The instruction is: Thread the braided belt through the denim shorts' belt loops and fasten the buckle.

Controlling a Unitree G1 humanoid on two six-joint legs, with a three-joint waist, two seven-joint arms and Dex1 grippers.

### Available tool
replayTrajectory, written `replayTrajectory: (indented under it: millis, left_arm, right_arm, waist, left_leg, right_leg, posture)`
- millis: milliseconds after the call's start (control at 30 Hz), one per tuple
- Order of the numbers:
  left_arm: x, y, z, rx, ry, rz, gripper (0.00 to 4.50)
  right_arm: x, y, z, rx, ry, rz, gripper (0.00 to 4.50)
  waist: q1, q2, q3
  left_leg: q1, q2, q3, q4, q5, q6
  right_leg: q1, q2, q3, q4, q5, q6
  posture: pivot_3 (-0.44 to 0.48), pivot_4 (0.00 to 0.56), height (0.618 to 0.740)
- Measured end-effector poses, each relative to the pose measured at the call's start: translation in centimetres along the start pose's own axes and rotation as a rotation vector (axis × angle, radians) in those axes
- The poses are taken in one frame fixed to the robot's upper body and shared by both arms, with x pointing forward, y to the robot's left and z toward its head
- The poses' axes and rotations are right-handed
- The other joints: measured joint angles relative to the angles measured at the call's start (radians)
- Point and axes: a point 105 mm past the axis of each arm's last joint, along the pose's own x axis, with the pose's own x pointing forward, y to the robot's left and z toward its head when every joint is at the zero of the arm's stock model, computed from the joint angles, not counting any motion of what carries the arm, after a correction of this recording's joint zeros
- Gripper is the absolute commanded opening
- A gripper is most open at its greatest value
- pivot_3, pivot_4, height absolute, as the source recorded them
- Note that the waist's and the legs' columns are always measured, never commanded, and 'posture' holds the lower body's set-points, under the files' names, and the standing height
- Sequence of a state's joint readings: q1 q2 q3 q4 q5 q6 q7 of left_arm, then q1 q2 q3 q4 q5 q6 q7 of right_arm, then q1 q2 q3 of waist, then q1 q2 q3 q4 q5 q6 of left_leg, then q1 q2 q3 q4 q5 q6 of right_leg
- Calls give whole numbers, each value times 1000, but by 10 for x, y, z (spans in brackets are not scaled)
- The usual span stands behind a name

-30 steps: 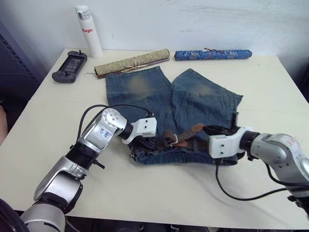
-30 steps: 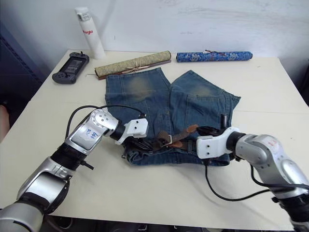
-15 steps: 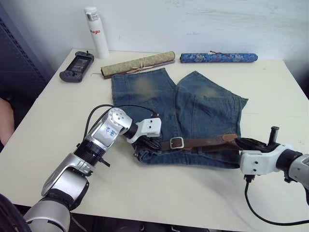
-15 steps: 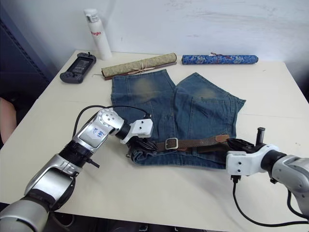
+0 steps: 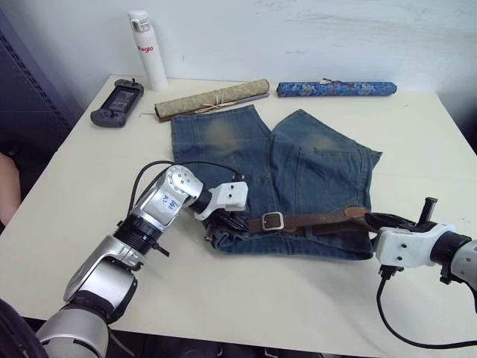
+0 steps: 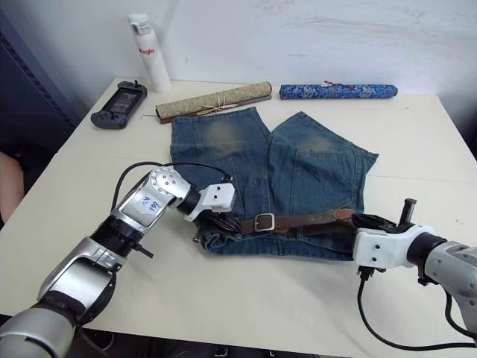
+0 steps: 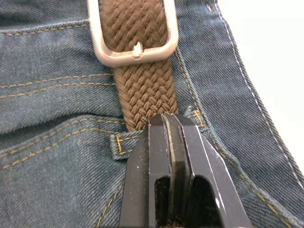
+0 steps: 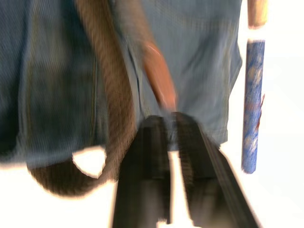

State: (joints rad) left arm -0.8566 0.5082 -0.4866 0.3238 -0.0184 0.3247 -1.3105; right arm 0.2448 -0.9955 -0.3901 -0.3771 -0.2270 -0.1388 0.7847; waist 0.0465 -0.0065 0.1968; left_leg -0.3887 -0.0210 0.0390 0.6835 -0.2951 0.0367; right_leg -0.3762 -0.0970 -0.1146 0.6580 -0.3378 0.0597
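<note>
the shorts [image 5: 298, 171] are lying flat on the surface [image 5: 89, 186], waistband toward the robot, and the belt [image 5: 320, 221] is stretching along that waistband between the two grippers. the left gripper [image 7: 166, 124] is sitting with its fingers pressed together, pinching the braided strap right at a belt loop [image 7: 118, 144]; the buckle [image 7: 134, 35] is lying just ahead of its tip, the strap running through the frame with the prong resting on the bar. the right gripper [image 8: 166, 118] is hovering off the far edge of the waistband, its fingers a narrow gap apart, with the reddish belt tip [image 8: 159, 80] just ahead of them; whether they are actually gripping the tip is hard to say.

the step in hand looks like drawing the strap snug so the buckle can be fastened. to do it well, the left gripper should be keeping the strap pinned at the loop while the right one takes a firm hold of the tip and pulls along the waistband, not upward, so the denim is not bunching.

the right wrist view is smeared, so contact at the tip is unclear. part of the strap is bulging in a loop [image 8: 61, 180] beside the right gripper. how many loops the belt is really passing through cannot be made out.
</note>
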Motion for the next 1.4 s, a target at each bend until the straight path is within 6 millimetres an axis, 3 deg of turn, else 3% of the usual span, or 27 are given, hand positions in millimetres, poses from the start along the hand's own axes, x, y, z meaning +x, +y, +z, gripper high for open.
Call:
replayTrajectory:
  millis: [167, 267, 400, 533, 633, 767, 900, 1067, 1200, 1400]
  left_arm:
    - [-6, -1, -3, -2, 5, -12, 0]
    - [-11, -2, -3, -8, -10, -19, 0]
    - [-33, 1, 2, -62, -83, 17, 0]
    - [-73, -5, 12, -132, -178, 31, 1400]
    - [-99, -17, 10, -185, -221, 43, 2086]
    - [-113, -34, -12, -315, -287, 76, 2991]
    - [-125, -47, -31, -400, -386, 194, 4420]
    - [-127, -66, -46, -471, -460, 331, 4466]
    - [-112, -83, -76, -596, -452, 442, 4466]
    - [-110, -83, -96, -572, -382, 680, 4466]
  right_arm:
    - [-6, -16, -6, -31, 3, 4, 4409]
    - [-13, -31, -7, 8, -18, -15, 4465]
    - [-20, -43, -5, 238, -83, -24, 4465]
    - [-25, -32, -4, 527, -128, 49, 4500]
    - [-29, -23, -1, 690, -158, 98, 4500]
    - [-33, -10, 0, 862, -187, 140, 4500]
    - [-31, 1, -1, 974, -220, 118, 4500]
    - [-30, 13, -7, 1061, -210, 84, 4500]
    - [-28, 28, -11, 1126, -197, 60, 4500]
    - [-25, 28, -16, 1126, -176, -24, 4500]
  waist:
    - [-20, 0, 0]
    - [-22, 0, 1]
    - [-20, -1, 2]
    - [-20, -1, 3]
    - [-20, 0, 3]
    - [-21, 0, 3]
    - [-22, 1, 3]
    - [-19, 1, 4]
    - [-20, 2, 4]
    - [-18, 3, 3]
  left_leg:
    - [0, 1, 0, 0, 0, 0]
    - [0, 1, 0, 0, 0, 0]
    - [-1, 1, -1, 0, 0, 0]
    - [-1, 2, -2, 0, 0, 1]
    - [-1, 2, -2, 0, -1, 1]
    - [-1, 2, -2, -1, -1, 1]
    - [-1, 2, -2, -1, -3, 2]
    - [-1, 2, -2, -2, -5, 1]
    - [0, 2, -2, -3, -8, 0]
    - [0, 2, -1, -3, -11, -4]
  right_leg:
    - [0, 1, 0, 0, 0, -1]
    - [0, 1, -1, 0, -1, -1]
    - [0, 1, -1, 0, -1, -1]
    - [0, 0, -2, -1, -1, -1]
    - [0, 0, -2, -2, -1, -1]
    - [0, -1, -1, -2, -1, -1]
    - [0, -1, -1, -3, -1, -1]
    - [0, -1, -1, -5, -1, -1]
    - [0, -1, 0, -5, -1, -1]
    - [0, -1, 0, -5, -1, -1]
  posture:
    - [0, 150, 686]
    - [0, 150, 686]
    - [0, 150, 686]
    - [0, 150, 686]
    - [0, 150, 686]
    - [0, 150, 686]
    - [0, 150, 686]
    - [0, 150, 686]
    - [0, 150, 686]
    - [0, 150, 686]
